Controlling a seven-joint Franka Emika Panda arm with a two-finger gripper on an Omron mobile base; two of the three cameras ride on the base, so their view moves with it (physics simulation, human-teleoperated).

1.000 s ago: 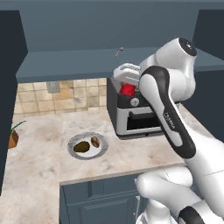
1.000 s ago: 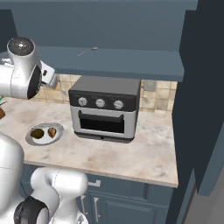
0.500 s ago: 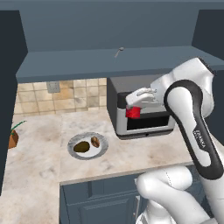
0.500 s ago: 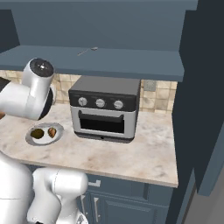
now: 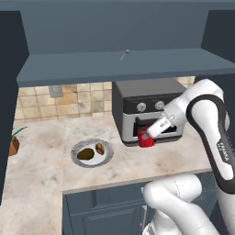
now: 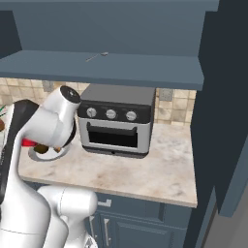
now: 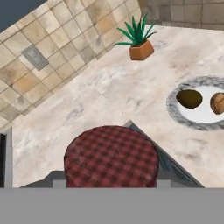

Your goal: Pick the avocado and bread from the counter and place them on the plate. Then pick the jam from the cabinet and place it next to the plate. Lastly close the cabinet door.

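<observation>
Over the last second I have swung my arm down from cabinet height, and my gripper [image 5: 148, 136], clenched on the jam [image 5: 146, 137], now hangs low over the counter [image 5: 151, 163], just in front of the toaster oven [image 5: 149, 108] and to the right of the plate [image 5: 107, 158]. That tells me the fetch from the cabinet is done and I am in the lowering part of the placement; the jar looks close to the stone, though I cannot tell whether it touches. The avocado [image 5: 86, 154] and the bread [image 5: 99, 148] already lie side by side on the plate, so by my judgement what remains is setting the jar beside it and shutting the cabinet door. The jam is a squat round jar, red in the left base view, with a red-and-black checked lid [image 7: 111, 156] seen from my hand. The plate is round, white in the middle with a mottled grey rim. The counter is pale veined marble, the backsplash [image 7: 52, 48] beige tile, and a spiky green plant [image 7: 139, 38] sits in a terracotta pot on the far left.
</observation>
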